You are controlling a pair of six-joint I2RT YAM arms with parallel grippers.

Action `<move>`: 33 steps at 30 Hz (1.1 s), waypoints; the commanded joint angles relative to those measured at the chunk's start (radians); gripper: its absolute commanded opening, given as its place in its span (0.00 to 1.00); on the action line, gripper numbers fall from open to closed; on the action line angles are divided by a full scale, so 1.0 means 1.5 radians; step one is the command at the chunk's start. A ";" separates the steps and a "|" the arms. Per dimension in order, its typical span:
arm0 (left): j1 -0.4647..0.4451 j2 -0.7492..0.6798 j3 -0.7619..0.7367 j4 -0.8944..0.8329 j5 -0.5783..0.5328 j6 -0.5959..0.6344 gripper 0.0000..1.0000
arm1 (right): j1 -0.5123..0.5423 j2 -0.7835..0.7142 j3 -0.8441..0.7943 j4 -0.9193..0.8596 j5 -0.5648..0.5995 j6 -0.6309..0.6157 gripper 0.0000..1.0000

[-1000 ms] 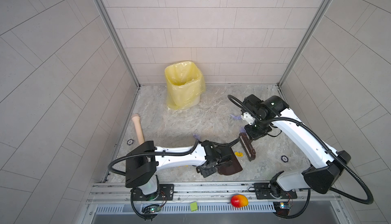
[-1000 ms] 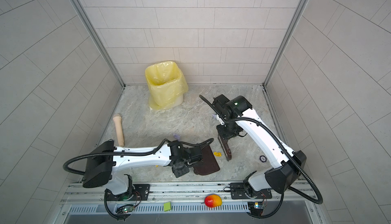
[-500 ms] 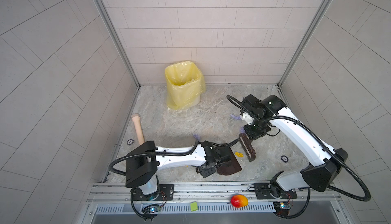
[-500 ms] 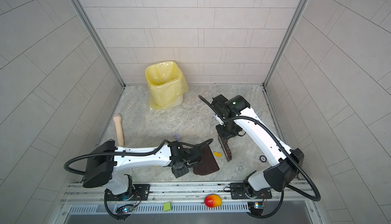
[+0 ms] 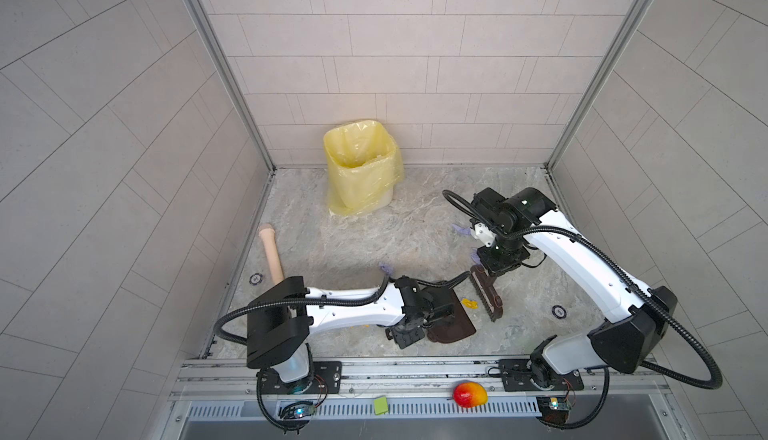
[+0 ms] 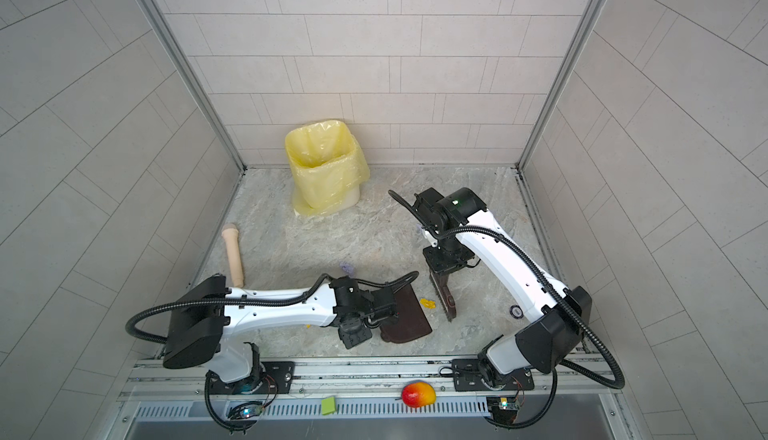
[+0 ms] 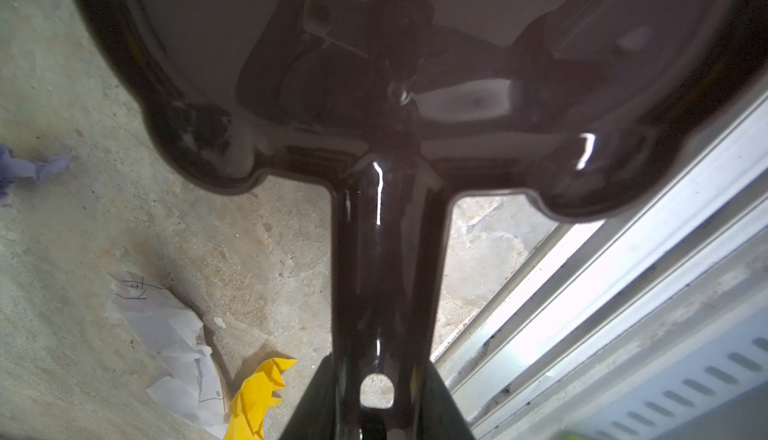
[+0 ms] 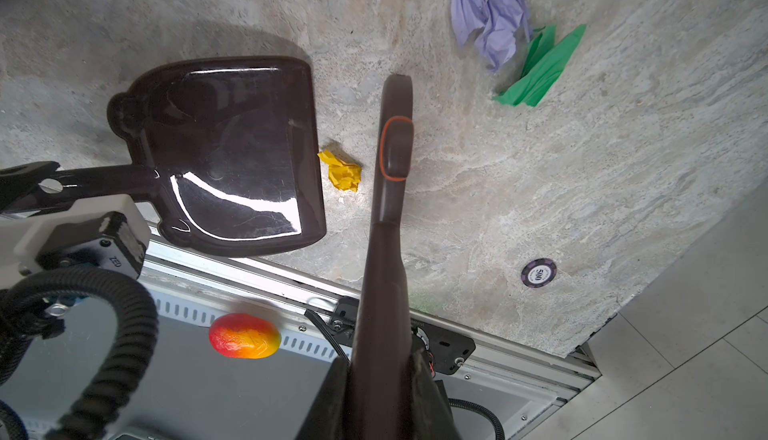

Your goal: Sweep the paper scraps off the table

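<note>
The left gripper (image 5: 431, 317) clamps the glossy dark-brown plastic dustpan (image 5: 453, 326) by its handle on the grey marble-patterned table (image 5: 353, 251). A crumpled yellow paper scrap (image 5: 469, 303) lies between it and the dark-brown bristle brush (image 5: 486, 301), which the right gripper (image 5: 491, 275) pinches tight.

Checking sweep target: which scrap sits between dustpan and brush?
The yellow scrap, right off the dustpan lip; lavender scrap and green scrap lie beyond the brush.

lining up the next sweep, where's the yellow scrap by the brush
In both top views the yellow scrap lies front, right of centre, between the dustpan and the brush.
</note>
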 commanded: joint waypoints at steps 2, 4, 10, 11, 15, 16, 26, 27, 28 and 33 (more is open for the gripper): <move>0.003 0.006 -0.007 -0.001 -0.004 -0.009 0.00 | 0.023 0.007 0.012 0.002 -0.024 0.015 0.00; 0.004 0.006 -0.008 0.000 -0.003 -0.009 0.00 | 0.036 0.011 0.019 0.009 -0.034 0.023 0.00; 0.004 0.005 -0.009 0.002 -0.004 -0.010 0.00 | 0.072 0.016 0.040 0.031 -0.074 0.053 0.00; 0.004 0.005 -0.009 0.001 -0.004 -0.010 0.00 | 0.077 0.016 0.044 0.034 -0.081 0.058 0.00; 0.004 0.004 -0.011 0.002 -0.004 -0.012 0.00 | 0.100 0.012 0.052 0.056 -0.112 0.082 0.00; 0.004 0.004 -0.010 0.001 -0.005 -0.012 0.00 | 0.105 0.010 0.052 0.061 -0.119 0.090 0.00; 0.004 0.002 -0.009 0.001 -0.007 -0.013 0.00 | 0.101 -0.009 0.061 0.002 -0.058 0.080 0.00; 0.004 0.001 -0.009 0.002 -0.009 -0.013 0.00 | 0.094 -0.013 0.064 -0.003 -0.054 0.079 0.00; 0.004 -0.002 -0.008 0.001 -0.013 -0.014 0.00 | 0.086 -0.018 0.065 -0.006 -0.051 0.076 0.00; 0.005 -0.024 -0.004 0.003 -0.035 -0.020 0.00 | 0.042 -0.038 0.083 -0.025 -0.041 0.059 0.00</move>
